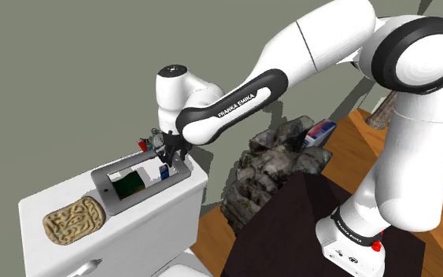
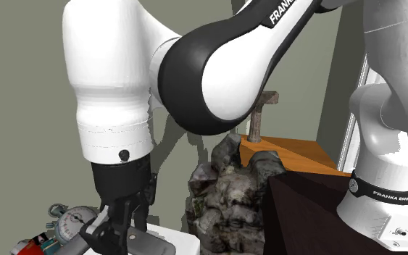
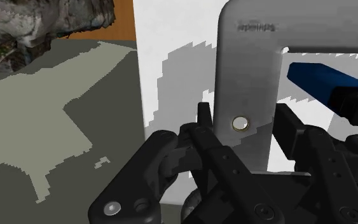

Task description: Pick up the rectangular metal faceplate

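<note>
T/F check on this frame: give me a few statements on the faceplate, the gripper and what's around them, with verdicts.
1. The grey faceplate lies on the white top. True.
2. The tan textured block sits at the gripper's end of that top. False: it is at the opposite end from the gripper.
3. A blue item shows inside the faceplate's opening. True.
4. The gripper hangs over the rock-like mass. False: it is down at one end bar of the faceplate, and the mass stands beside the white top.
</note>
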